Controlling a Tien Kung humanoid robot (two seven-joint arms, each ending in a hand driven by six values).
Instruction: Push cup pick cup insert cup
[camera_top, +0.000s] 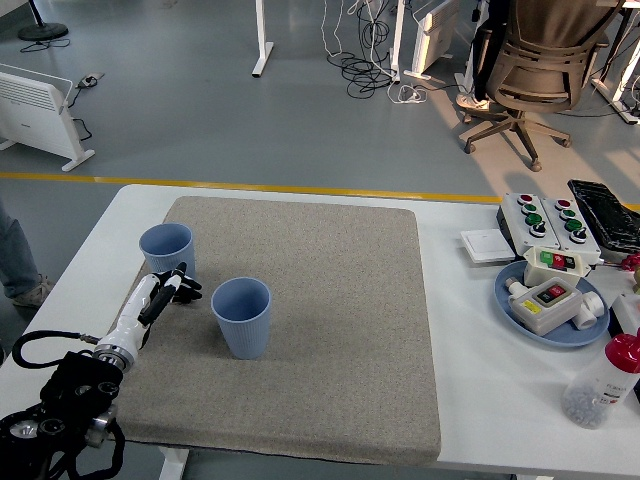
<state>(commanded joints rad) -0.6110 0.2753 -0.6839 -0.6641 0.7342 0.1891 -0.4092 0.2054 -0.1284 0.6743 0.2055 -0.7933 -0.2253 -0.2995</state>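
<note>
**Left hand positioned beside rear cup**

My left hand sits at the left of the frame, fingers loosely extended and grasping nothing, just below the rear cup. The front cup stands upright, right of my hand, left of centre. Both cups rest on the grey mat covering the surface.

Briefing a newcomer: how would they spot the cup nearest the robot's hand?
Find the grey felt mat covering the white table. Two blue ribbed plastic cups stand on its left side. Take the far-left cup by the mat's edge, beside the left hand, not the central cup.
</note>
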